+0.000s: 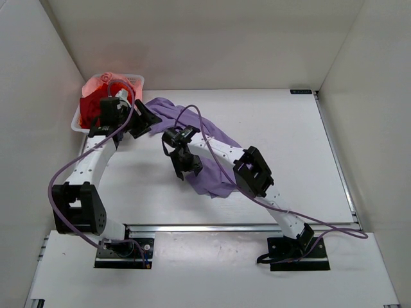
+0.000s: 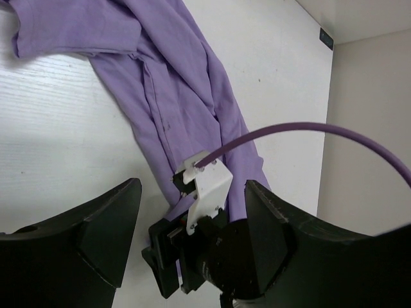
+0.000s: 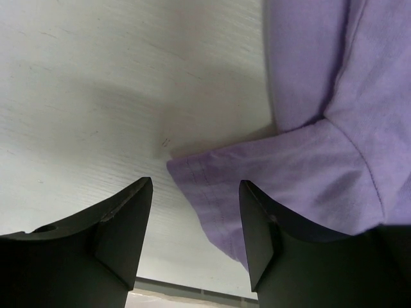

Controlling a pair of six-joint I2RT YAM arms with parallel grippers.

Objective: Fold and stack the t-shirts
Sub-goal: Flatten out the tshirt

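**Right gripper over the shirt's near hem corner**

Right gripper [image 3: 196,186]: fingers spread, holding nothing. It hovers low over the table [image 1: 289,141]. A hem corner of the purple shirt [image 3: 308,160] sits in the gap between the fingers, and the rest of the cloth runs off toward the right finger.

Left gripper [image 1: 144,119]: also spread and empty, at the shirt's far end, just beside the basket [image 1: 76,123] of red shirts [image 1: 95,104].

The purple shirt lies crumpled and unfolded. Its long axis runs diagonally from the basket toward the table's near middle.

My read is that the right arm is nearer the near hem and the left is nearer the far end. The likely next move is to pinch both ends and spread the shirt flat.
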